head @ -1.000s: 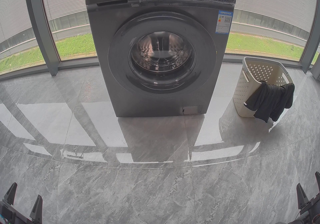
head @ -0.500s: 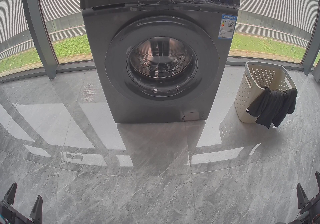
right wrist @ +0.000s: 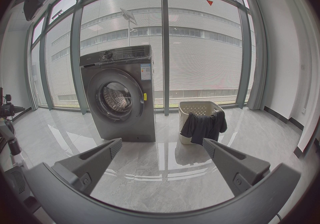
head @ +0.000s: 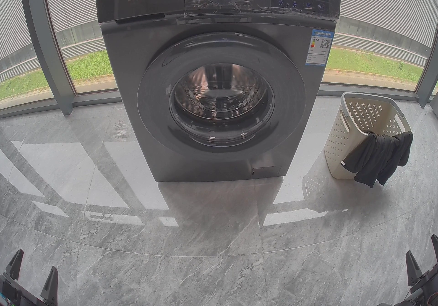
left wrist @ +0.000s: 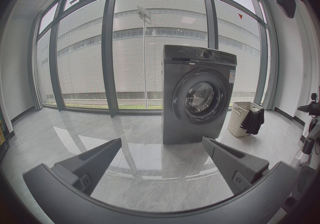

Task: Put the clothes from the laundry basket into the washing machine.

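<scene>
**Both grippers empty and low, laundry not yet touched**

Nearest the robot, the left gripper [head: 33, 270] sits low at the left edge of the head view, its fingers spread well apart with nothing between them. The right gripper [head: 422, 252] mirrors it at the right edge, fingers likewise apart and empty. Both wrist views look out between the splayed fingers, level across the room, so the arms appear to be tucked low and pointing forward. That reads as a carrying pose for approaching the work, not a reach.

Beyond them lies a stretch of glossy grey floor [head: 219, 247], well apart from either gripper.

Farther on, to the robot's right, the laundry basket [head: 340, 147] stands upright on the floor. It is near the washing machine's right side but not touching it. A dark garment [head: 378, 158] is draped over the basket's near rim, most of it hanging down the outside. Hung like that, it probably offers an easy pinch at the rim, and the right arm seems the natural one to take it.

The washing machine [head: 219, 92] faces the robot squarely. Its round door [head: 221, 104] looks shut, so it will likely need opening first.

Behind everything, tall windows [head: 86, 24] close off the room.
</scene>
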{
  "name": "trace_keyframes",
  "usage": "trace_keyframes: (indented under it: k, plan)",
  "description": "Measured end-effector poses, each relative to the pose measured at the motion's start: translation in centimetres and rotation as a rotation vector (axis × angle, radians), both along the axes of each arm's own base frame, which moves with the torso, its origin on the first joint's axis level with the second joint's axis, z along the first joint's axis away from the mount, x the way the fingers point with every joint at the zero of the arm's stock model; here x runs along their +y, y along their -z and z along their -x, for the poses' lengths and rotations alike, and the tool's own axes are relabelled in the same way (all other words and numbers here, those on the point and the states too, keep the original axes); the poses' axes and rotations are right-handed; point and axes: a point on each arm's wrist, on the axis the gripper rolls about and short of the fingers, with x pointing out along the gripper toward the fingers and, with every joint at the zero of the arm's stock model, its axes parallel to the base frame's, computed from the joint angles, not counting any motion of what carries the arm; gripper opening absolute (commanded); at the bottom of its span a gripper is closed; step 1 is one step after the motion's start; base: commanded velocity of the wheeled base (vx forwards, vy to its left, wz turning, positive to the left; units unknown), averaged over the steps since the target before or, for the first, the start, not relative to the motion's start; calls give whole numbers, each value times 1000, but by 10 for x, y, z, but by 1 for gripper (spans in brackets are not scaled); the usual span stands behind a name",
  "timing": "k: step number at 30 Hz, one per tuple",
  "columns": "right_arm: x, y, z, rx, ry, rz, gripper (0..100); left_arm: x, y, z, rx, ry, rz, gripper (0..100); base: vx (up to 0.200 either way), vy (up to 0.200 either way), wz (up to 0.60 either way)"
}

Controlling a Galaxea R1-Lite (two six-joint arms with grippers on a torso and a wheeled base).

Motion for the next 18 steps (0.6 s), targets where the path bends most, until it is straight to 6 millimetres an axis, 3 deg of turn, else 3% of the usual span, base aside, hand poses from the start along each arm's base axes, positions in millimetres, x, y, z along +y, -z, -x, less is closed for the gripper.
trace_keyframes:
  k: [12, 18]
  plan:
    - [0, 0, 0, 0, -2, 3, 100, 0, 0, 0, 0, 0, -1, 100, 200, 0, 0]
    - [0, 0, 0, 0, -1, 3, 100, 0, 0, 0, 0, 1, -1, 100, 0, 0, 0]
